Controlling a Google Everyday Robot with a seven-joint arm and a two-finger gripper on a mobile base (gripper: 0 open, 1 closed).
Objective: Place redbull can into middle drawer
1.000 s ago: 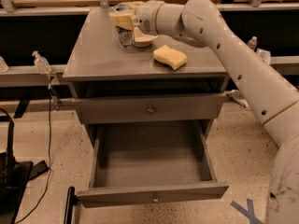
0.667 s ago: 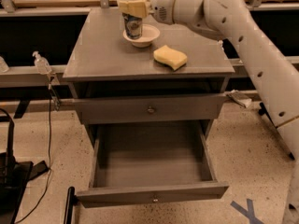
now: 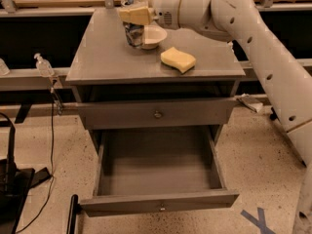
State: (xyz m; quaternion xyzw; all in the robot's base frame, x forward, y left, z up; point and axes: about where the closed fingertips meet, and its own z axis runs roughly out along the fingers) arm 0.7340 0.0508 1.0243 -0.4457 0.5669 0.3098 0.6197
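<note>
The white robot arm (image 3: 263,57) reaches in from the right edge of the frame and across to the upper centre. Below it stands the grey table (image 3: 107,57), a cabinet with drawers. The middle drawer (image 3: 158,167) is pulled fully out in the lower centre, its flat floor bare and open from above. Above it, a second drawer (image 3: 122,115) is closed, showing only its face and knob. On the table top lie a yellow sponge (image 3: 178,59), right of centre, and a white bowl (image 3: 155,35) just behind it.

The redbull can (image 3: 132,34) stands upright just left of the bowl, touching or nearly touching its rim. The tool (image 3: 135,15) reaches the can from its right side, its yellowish fingers (image 3: 139,14) clamped on the upper part. Whether the base is clear of the table cannot be told.

To do this step well, lift straight up first so the can clears the bowl. Then carry it forward past the table's front edge before lowering. Keep it upright, descend into the middle of the drawer floor away from the walls, and release only once the base rests flat.
</note>
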